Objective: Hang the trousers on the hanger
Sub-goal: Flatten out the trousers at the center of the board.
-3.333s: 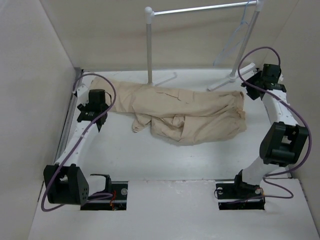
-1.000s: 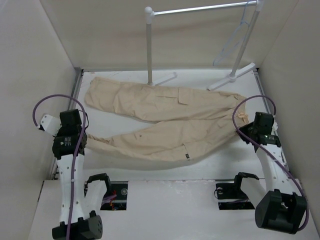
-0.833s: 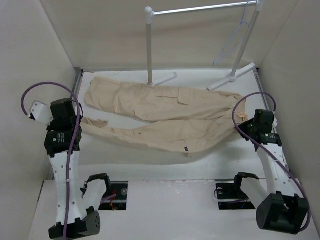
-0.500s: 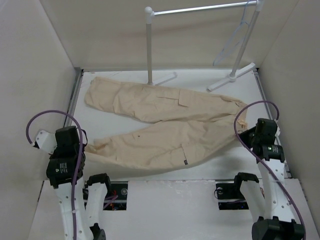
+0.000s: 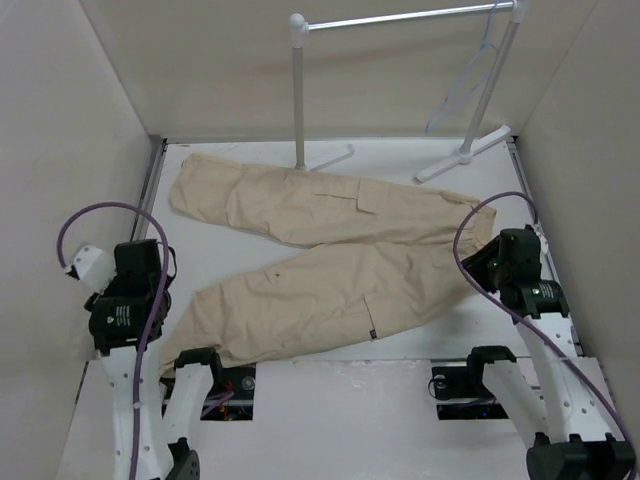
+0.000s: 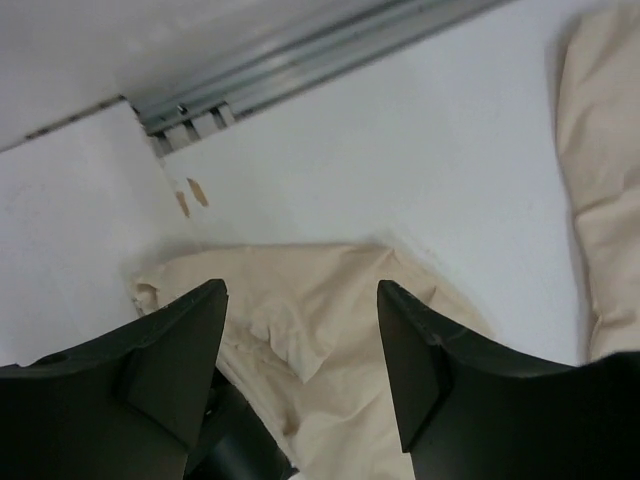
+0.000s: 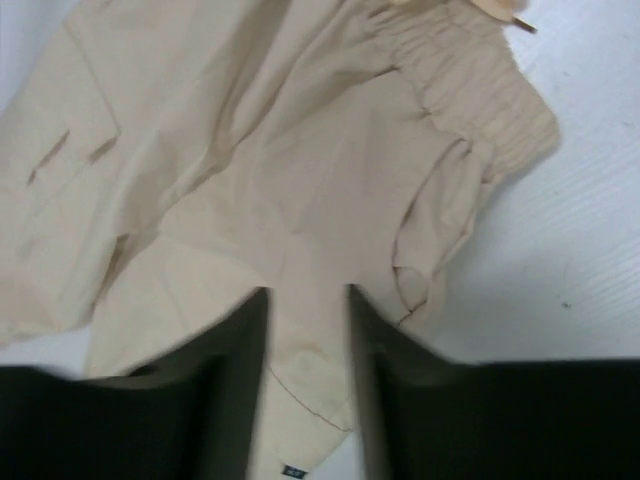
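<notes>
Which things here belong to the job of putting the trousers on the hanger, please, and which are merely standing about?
Part of the job:
the beige trousers, spread flat on the table
the pale hanger, hanging at the far right

Just there:
the white garment rack
the arms' purple cables

hanger [image 5: 462, 85] faint against wall, right gripper [image 7: 307, 292] fingers blurred, trousers [image 7: 300, 150] cut off by edges

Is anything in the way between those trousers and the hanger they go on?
Nothing loose lies between them. The trousers lie flat on the table; the hanger hangs from the rack's bar at the far right. Only the rack's right post and foot stand close by it, just past the waistband.
</notes>
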